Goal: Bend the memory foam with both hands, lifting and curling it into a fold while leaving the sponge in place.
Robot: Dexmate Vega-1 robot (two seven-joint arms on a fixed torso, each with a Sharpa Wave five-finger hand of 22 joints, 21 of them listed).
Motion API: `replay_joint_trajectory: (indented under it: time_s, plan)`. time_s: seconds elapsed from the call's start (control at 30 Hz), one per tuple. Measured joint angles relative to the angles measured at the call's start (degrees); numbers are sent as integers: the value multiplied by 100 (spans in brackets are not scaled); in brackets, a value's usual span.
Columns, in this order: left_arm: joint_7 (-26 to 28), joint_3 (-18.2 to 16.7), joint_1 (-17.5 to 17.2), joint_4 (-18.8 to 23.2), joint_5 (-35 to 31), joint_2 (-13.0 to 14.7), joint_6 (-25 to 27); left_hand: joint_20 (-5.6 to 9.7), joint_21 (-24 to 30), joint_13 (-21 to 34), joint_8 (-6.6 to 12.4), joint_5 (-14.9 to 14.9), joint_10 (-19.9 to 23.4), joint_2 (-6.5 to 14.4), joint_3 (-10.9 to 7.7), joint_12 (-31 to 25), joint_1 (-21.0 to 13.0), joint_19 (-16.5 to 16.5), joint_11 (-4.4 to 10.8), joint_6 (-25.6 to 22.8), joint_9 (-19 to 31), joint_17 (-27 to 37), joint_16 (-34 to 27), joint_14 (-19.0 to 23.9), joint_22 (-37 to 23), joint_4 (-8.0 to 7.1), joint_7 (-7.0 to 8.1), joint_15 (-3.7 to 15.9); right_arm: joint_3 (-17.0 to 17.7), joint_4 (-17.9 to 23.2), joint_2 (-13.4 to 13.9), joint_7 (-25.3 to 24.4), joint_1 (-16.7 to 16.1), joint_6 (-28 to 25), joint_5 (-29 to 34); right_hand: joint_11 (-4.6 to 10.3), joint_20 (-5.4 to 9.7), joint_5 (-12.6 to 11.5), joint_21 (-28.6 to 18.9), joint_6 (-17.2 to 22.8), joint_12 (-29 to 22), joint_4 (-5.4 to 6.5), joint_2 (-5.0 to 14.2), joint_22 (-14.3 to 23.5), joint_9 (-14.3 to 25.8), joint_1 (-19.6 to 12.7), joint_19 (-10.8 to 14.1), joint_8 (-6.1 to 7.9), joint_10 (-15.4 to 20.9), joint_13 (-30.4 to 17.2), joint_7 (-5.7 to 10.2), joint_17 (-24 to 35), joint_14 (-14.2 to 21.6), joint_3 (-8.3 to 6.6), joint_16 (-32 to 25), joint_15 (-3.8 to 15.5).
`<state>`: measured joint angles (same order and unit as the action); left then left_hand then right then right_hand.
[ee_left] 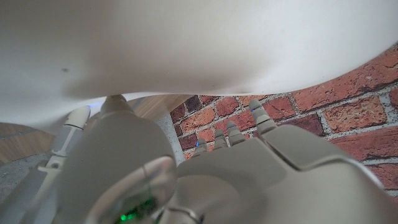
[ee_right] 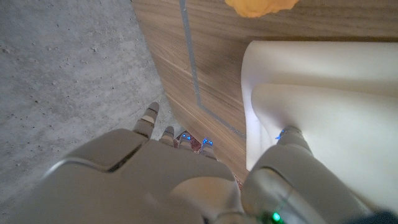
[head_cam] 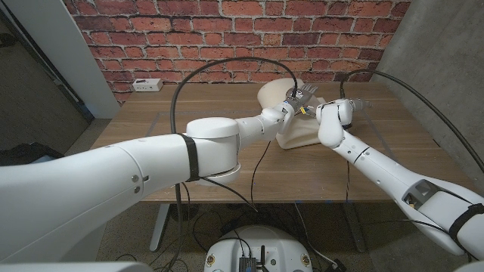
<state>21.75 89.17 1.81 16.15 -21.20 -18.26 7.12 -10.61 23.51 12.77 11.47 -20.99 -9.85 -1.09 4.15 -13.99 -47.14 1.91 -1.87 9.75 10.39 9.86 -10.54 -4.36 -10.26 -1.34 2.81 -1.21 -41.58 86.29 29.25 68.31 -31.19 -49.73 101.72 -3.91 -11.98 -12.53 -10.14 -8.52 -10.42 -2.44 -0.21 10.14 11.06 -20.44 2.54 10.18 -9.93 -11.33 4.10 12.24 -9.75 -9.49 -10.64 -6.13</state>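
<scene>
The cream memory foam (head_cam: 291,121) sat at the far middle of the wooden table (head_cam: 151,143), its far part lifted and curled over the rest. The left hand (head_cam: 299,98) rested open against the raised edge, fingers spread over the top. In the right wrist view the right hand (ee_right: 186,180) pressed a fingertip (ee_right: 289,134) into the foam; its full grip could not be told. An orange sponge (ee_right: 261,5) lay on the table just beyond.

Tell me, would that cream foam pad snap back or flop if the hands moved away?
Probably soft: the foam pad curls up between the left hand and the right hand without creasing. Likely light, since only fingers hold it up. It would probably unfold slowly.
</scene>
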Motion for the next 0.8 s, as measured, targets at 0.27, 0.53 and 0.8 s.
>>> replay_joint_trajectory:
  time_s: [0.27, 0.53, 0.8]
  plan:
    - [527, -116, -48, -1, 29, 61, -49, 301, 67, -94, 169, 140, 946, 794, -364, -368, -307, -632, 477, -867, -20, 0, -56, 758, 0, 108, 409, 311, -139, -285, -83, -173, 56, -19, 3, 0, -11, -43, 0, 0, 0, -17, -2, 0, 0, -2, -52, 21, 0, 0, 0, -27, 0, -17, 0, 0]
    - [1455, -357, -137, 20, 158, 180, -291, 470, 89, -152, 217, 528, 1725, 989, -560, -487, -248, -981, 681, -1731, -28, 0, -144, 1383, 0, 123, 548, 337, -278, -461, -129, -286, 117, -83, -12, 1, -11, -45, 0, 1, 0, -40, -32, 0, 0, -32, -51, 21, 0, 1, 0, -27, 0, 7, 0, 0]
    - [2736, -609, -263, 296, 191, 471, -589, 528, 134, -159, 217, 666, 1911, 1057, -642, -487, -180, -1166, 668, -1960, -28, 1, -144, 1553, -29, 87, 536, 326, -394, -549, -151, -365, 161, -150, -44, 1, 10, -83, -1, 1, -40, -40, -31, 0, 0, -32, -71, 21, 0, 1, 0, -27, 0, 7, -14, 0]
